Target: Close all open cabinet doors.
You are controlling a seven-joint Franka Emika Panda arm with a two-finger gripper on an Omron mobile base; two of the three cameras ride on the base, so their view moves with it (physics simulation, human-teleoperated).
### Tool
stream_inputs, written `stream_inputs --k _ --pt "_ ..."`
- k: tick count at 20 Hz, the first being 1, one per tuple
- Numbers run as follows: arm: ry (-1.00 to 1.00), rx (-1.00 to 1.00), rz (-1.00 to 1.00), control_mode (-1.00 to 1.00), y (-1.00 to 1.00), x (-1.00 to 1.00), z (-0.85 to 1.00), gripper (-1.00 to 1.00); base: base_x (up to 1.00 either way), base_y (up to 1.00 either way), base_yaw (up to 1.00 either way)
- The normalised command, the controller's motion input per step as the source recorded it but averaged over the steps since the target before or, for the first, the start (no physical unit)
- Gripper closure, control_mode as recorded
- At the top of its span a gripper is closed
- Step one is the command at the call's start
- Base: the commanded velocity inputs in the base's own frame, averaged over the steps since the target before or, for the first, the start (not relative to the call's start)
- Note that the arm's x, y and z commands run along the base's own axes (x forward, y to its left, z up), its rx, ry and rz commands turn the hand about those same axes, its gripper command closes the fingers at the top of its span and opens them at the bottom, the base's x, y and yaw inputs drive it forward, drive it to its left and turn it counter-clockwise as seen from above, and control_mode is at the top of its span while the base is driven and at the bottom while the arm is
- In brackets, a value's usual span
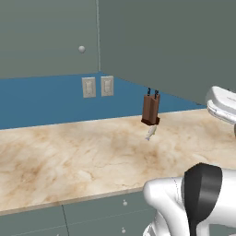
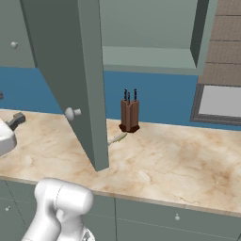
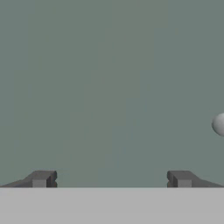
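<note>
While one cabinet door (image 2: 77, 80) stands swung out over the marble counter (image 2: 179, 164) in the right base view, its edge facing the camera and its round pale knob (image 2: 72, 113) near the lower corner, the gripper (image 3: 111, 179) faces a flat grey-green panel at close range in the hand view. Its two dark fingertips (image 3: 41, 178) sit wide apart, released and holding nothing, with a pale knob (image 3: 219, 124) at the right edge of that view. Behind the open door, the cabinet's interior shelf shows above the blue backsplash (image 2: 160, 101). A brown knife block (image 2: 129, 115) stands on the counter near the wall, with a small pale object (image 2: 117, 138) lying just beside it. In the left base view, a closed door (image 1: 46, 37) with its knob (image 1: 81, 49) hangs above two wall outlets (image 1: 97, 86).
</note>
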Motion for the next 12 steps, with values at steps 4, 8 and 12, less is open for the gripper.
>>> stream_inputs --k 4,8,12 --pt "0.00 0.00 0.00 -1.00 -0.26 0.20 0.00 -1.00 0.00 0.00 0.00" --pt "0.00 0.00 0.01 -1.00 -0.39 0.34 0.00 -1.00 0.00 0.00 0.00" --pt "0.00 0.00 0.00 -1.00 -0.21 0.36 0.00 -1.00 0.00 0.00 0.00"
